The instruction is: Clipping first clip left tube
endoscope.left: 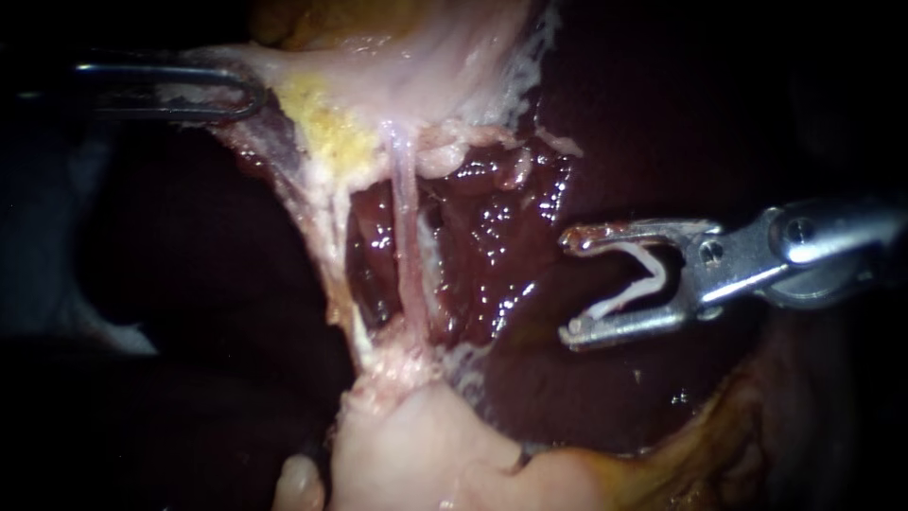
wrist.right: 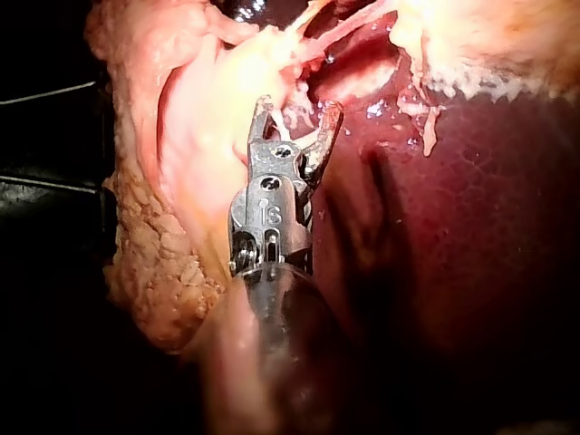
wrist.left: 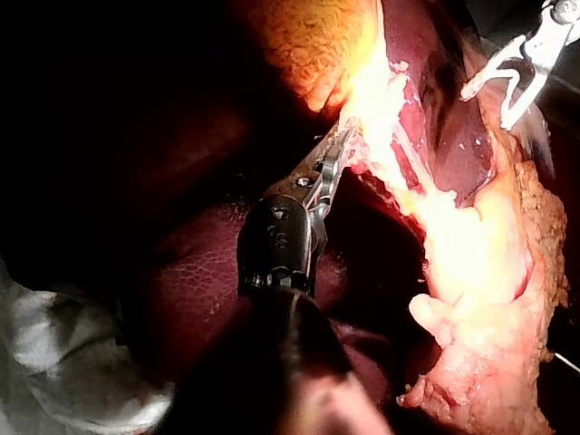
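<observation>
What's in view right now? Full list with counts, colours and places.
liver: one, dark red, behind the tube.
tube: one clearly seen, pale pink, running up and down across the liver.
pale tissue: one sheet, pinkish white, above the tube.
fat: one patch, yellow, on the pale tissue near the tube's upper end.
pale lump: one, pinkish, below the tube's lower end.
clip: one, white, seated between the right instrument's jaws, apart from the tube.
cloth: one, white, beside the left instrument's shaft.
left instrument: one, metal, jaws shut on the pale tissue's upper left edge.
right instrument: one, metal, jaws wide apart holding the clip, right of the tube.
</observation>
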